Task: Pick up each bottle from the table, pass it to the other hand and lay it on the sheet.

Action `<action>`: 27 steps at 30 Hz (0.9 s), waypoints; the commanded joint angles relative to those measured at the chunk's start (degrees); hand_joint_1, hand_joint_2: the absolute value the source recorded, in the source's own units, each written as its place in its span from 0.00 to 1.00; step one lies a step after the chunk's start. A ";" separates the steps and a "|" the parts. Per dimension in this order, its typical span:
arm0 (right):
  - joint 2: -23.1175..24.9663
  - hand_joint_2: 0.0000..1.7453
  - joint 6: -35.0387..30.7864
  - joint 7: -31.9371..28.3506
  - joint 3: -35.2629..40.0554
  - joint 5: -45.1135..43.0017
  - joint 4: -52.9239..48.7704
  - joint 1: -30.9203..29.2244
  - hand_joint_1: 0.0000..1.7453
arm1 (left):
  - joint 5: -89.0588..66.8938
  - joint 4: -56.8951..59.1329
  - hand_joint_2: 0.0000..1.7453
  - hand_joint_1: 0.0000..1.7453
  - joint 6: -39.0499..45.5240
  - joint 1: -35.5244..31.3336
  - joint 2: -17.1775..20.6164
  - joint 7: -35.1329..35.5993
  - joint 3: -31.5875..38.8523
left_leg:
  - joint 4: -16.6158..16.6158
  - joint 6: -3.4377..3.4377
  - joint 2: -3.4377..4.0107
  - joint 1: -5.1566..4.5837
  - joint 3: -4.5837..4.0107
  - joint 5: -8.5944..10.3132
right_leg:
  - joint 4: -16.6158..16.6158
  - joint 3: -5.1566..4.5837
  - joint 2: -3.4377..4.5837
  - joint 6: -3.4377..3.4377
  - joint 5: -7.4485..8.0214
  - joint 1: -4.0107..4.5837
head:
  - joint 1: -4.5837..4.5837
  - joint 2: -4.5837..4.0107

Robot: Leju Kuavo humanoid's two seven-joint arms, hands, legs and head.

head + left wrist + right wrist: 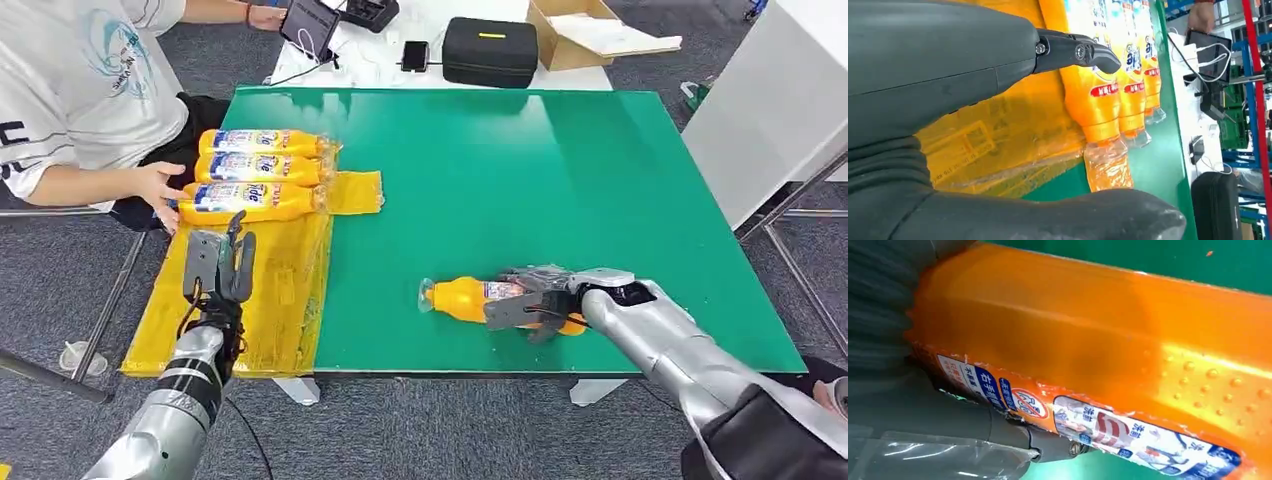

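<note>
An orange bottle (458, 298) with a clear cap end lies on the green table (560, 170) near its front edge. My right hand (527, 301) grips it around the labelled middle. In the right wrist view the bottle (1073, 330) sits tight against the palm, with the thumb (973, 425) under the label. Three more orange bottles (255, 170) lie side by side at the far end of the yellow sheet (270, 300) on the left. My left hand (218, 265) hovers over the sheet, fingers apart and holding nothing. The left wrist view looks between its fingers (1073, 50) at those bottles (1098, 95).
A person (90, 90) sits at the left, one hand (160, 187) touching the nearest bottle on the sheet. Beyond the table stand a black case (490, 50), a cardboard box (575, 35), a phone (414, 54) and a tablet (310, 25). A white cabinet (770, 110) stands right.
</note>
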 commanded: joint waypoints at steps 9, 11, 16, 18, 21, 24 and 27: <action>12.09 1.00 -32.02 -0.81 -26.19 4.41 -13.20 18.60 1.00 | 9.06 -7.29 1.00 0.00 -9.01 3.22 -1.84 3.61 2.15 | -0.10 0.06 0.12 0.11 0.28 -0.04 | -0.16 0.31 0.02 -0.11 -0.01 0.15 | 0.02 0.00; 17.35 1.00 -39.99 -5.34 -34.66 5.61 -19.70 23.42 1.00 | 11.13 -11.10 1.00 0.00 -10.64 5.01 -2.61 4.36 1.02 | -0.05 0.04 0.19 0.09 0.09 -0.04 | -0.07 0.12 0.14 -0.06 0.01 0.11 | 0.02 0.00; 22.53 1.00 -48.62 -10.80 -42.20 4.71 -27.78 28.72 0.99 | 14.52 -17.42 1.00 0.00 -14.43 8.60 -4.03 6.42 -1.73 | -0.02 0.06 0.03 0.04 -0.14 -0.02 | 0.02 -0.12 -0.02 -0.02 -0.06 0.06 | 0.00 0.00; 22.43 1.00 -48.38 -10.97 -42.69 4.83 -27.68 28.82 0.99 | 14.76 -17.67 1.00 0.00 -14.23 8.79 -3.92 6.61 -2.10 | -0.01 0.06 -0.11 0.06 -0.19 -0.03 | 0.00 -0.13 -0.09 -0.02 -0.11 0.07 | 0.00 0.00; 22.37 1.00 -48.28 -11.04 -42.82 4.86 -27.47 28.72 0.99 | 14.90 -17.64 1.00 0.00 -14.23 8.72 -3.78 6.69 -2.11 | 0.05 0.13 -0.06 0.06 0.01 -0.15 | 0.00 0.12 -0.05 -0.06 -0.18 0.08 | 0.00 0.00; 27.10 1.00 -52.92 -19.65 -49.49 -2.27 -28.93 30.82 1.00 | 19.76 -19.77 1.00 0.00 -21.67 9.39 -4.62 8.10 -5.86 | 0.02 0.07 -0.11 0.02 -0.23 -0.05 | 0.03 -0.12 -0.06 -0.06 -0.11 0.00 | 0.02 0.00; 29.11 1.00 -51.28 -23.58 -52.98 -7.87 -28.48 32.66 0.97 | 24.98 -24.30 1.00 0.00 -25.15 11.55 -4.90 9.71 -10.40 | -0.02 0.06 -0.25 -0.02 -0.30 -0.01 | 0.00 -0.18 -0.19 -0.03 -0.10 -0.02 | 0.02 0.00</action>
